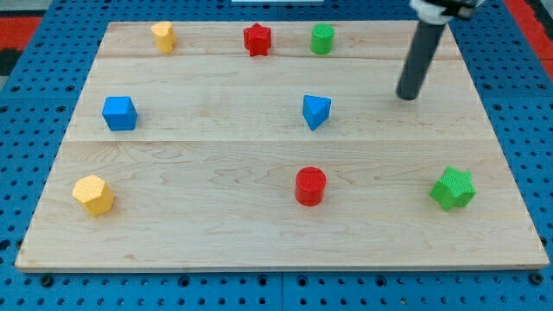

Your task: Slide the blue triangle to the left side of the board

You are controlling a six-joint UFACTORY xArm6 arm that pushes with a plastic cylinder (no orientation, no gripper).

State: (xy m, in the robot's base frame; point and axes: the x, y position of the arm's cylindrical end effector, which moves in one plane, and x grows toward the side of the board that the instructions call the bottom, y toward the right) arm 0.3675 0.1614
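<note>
- While well right of the blue triangle [316,111], my tip [406,96]: no jaws, holding nothing, touching no block.
- Blue triangle: mid-board, right of centre.
- Leftward slide: not yet begun.

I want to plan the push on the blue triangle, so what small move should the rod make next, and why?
Probably bring my tip down a little toward the view's bottom, level with the blue triangle. The tip now sits to the triangle's right, apart from it and slightly higher in the view. Lined up, a leftward push should carry the triangle along the open strip toward the blue cube.
</note>
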